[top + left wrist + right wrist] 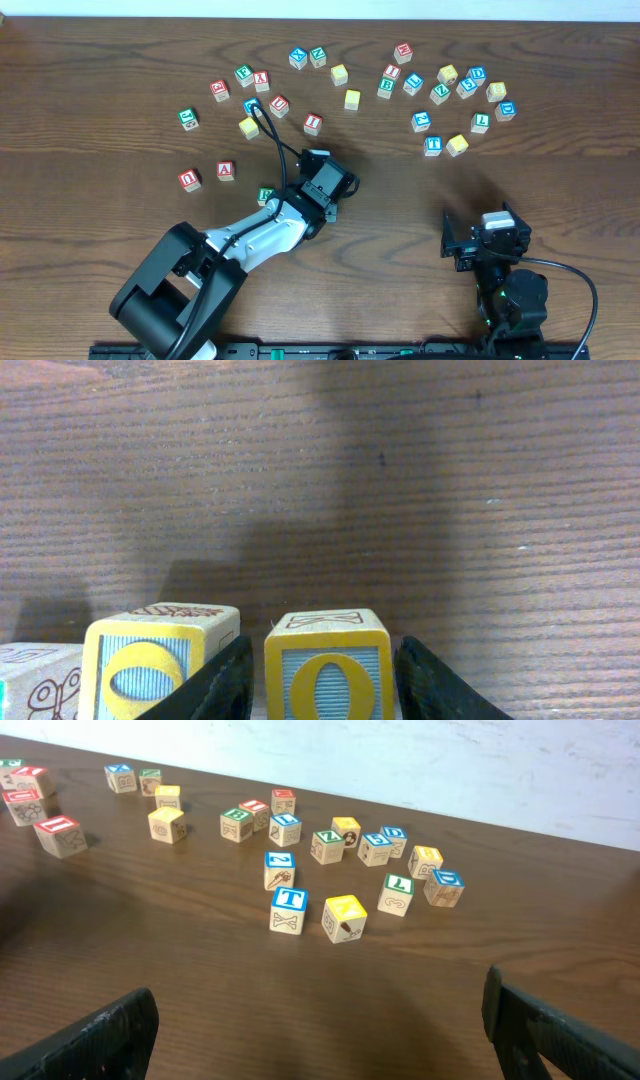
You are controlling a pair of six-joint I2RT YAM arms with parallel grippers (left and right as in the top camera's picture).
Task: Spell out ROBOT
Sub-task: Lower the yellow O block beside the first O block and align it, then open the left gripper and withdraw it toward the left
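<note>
In the left wrist view a wooden cube with a yellow O (328, 670) stands between the fingers of my left gripper (328, 685). The jaws are open, with a thin gap on each side of it. A second yellow O cube (150, 665) stands just left of it, and a green-edged cube (35, 680) is further left. From overhead the left arm hides these; only a green cube's corner (265, 194) shows. The blue T cube (432, 145) (289, 910) and the green B cube (385, 87) lie among the far cubes. My right gripper (320, 1020) (457, 242) hangs wide open, holding nothing.
Red-lettered cubes A (226, 171), U (189, 179) and I (313, 123) lie left of centre. Several more cubes are scattered along the far side, including a plain yellow one (457, 145) beside the T. Bare wood stretches ahead of the left gripper.
</note>
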